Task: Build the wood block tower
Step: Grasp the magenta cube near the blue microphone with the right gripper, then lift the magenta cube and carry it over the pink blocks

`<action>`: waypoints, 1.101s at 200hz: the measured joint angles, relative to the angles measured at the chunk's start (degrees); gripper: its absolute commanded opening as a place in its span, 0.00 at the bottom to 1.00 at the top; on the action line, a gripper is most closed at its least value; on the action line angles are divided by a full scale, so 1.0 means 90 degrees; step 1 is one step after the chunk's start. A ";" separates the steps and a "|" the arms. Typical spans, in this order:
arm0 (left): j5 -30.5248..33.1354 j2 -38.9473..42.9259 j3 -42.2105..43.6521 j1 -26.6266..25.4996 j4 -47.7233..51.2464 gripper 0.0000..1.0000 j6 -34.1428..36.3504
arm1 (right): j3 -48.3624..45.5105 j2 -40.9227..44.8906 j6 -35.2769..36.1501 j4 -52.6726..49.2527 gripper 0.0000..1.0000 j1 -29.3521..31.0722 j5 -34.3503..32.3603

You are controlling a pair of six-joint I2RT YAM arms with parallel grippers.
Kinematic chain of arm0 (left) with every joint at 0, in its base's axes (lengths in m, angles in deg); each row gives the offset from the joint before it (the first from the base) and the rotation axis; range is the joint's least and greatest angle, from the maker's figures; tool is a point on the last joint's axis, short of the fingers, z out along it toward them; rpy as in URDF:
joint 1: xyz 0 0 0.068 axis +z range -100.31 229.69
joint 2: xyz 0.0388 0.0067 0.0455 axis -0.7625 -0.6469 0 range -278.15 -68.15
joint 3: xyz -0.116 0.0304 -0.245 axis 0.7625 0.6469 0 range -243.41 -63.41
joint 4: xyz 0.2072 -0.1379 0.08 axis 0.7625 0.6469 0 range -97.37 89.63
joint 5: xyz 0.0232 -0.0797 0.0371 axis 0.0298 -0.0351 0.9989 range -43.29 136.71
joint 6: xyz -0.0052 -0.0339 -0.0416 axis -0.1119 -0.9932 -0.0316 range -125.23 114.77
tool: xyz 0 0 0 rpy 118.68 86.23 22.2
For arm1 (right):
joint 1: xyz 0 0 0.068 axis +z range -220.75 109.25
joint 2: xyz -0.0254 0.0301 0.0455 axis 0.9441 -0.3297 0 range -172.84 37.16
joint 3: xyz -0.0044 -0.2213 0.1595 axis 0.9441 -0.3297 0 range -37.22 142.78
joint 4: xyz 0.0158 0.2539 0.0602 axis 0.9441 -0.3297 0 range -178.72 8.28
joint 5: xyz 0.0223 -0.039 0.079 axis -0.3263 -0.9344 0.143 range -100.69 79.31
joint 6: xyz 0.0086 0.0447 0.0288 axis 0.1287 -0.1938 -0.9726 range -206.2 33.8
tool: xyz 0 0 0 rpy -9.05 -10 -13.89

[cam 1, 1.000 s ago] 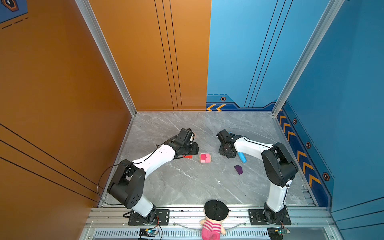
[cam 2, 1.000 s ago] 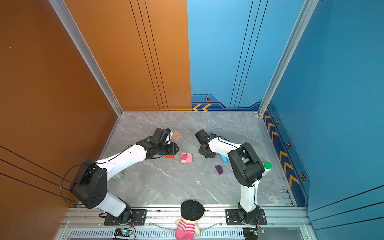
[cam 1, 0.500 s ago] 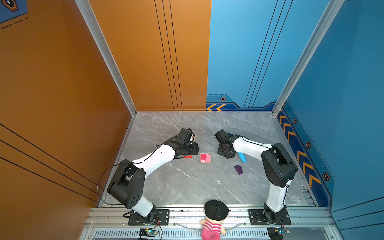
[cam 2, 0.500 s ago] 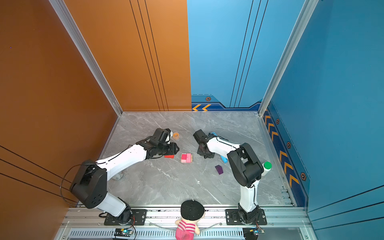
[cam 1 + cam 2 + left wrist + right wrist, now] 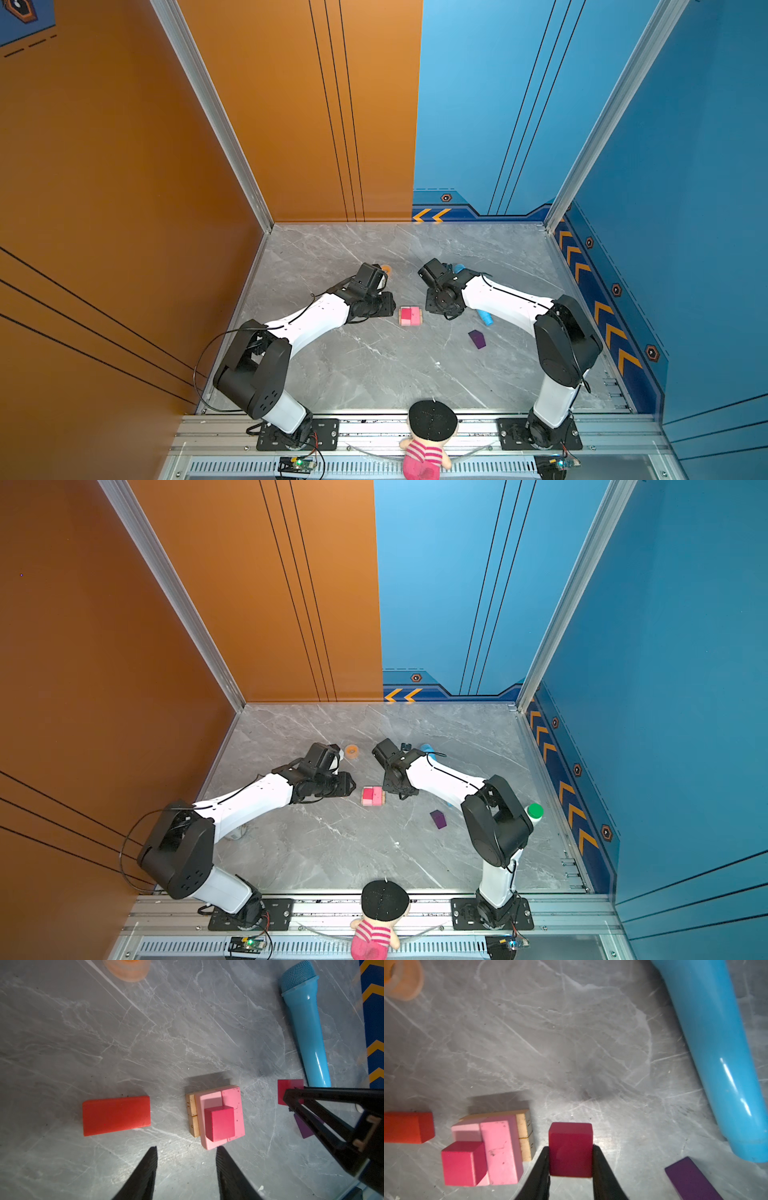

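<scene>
at the near edge a doll [image 5: 430, 424] sat between the two arm bases. from the near left the left arm [image 5: 307, 320] lay low, its white forearm stretched forward and inward over the table [image 5: 374, 374]. from the near right the right arm [image 5: 507, 299] rose to a black elbow, then reached forward and inward with its wrist bent down. the purple piece [image 5: 477, 339] lay alone on the table, nearer than both grippers and close to the right arm. further in, at the middle, stood the stack [image 5: 410, 316]: two tan slabs [image 5: 191, 1105] side by side on the table, two pink bricks [image 5: 230, 1103] laid over them, and the top cube [image 5: 220, 1123] on one corner. the left gripper [image 5: 187, 1148] hung just left of the stack, jaws apart with nothing between them, aimed at the gap between the stack and the red brick [image 5: 116, 1115]. that brick lay flat, near the stack but not touching. the right gripper [image 5: 571, 1148] pointed down just right of the stack, clamped on the held cube [image 5: 571, 1136], which sat beside the slabs yet apart from them. whether that cube touched the table could not be told. beyond the right gripper the microphone [image 5: 305, 1028] lay on its side, partly under the right arm in both top views. farthest, the ring [image 5: 351, 751] lay flat just past the left wrist.
</scene>
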 measured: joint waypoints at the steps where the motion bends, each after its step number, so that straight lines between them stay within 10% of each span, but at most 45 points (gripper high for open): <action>1: 0.0000 0.0005 0.0005 0.0000 -0.0002 0.47 0.0000 | 0.0007 0.0000 -0.0002 -0.0002 0.30 0.0017 0.0002; 220: 0.0007 0.0231 0.0189 -0.0002 -0.0068 0.42 -0.0107 | 0.0559 -0.0527 0.0019 -0.0090 0.31 0.0687 0.0345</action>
